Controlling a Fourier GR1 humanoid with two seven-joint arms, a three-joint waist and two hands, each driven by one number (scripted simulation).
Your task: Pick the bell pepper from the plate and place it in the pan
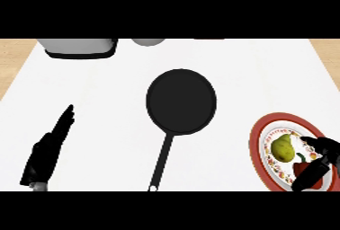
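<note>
Where the red-rimmed plate sits at the counter's right edge, the right hand reaches over it, its fingers open above the red bell pepper, which lies on the plate partly hidden beneath them. A yellow pear lies just beside the pepper. The black pan stands well apart at centre. The left hand rests at lower left, fingers straight.

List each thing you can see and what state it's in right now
Pan: empty, flat on the counter.
Plate: holds the pepper and pear.
Pepper: on the plate, under the right hand.
Pear: lying on the plate.
Right hand: open above the pepper.
Left hand: open, fingers straight.
</note>
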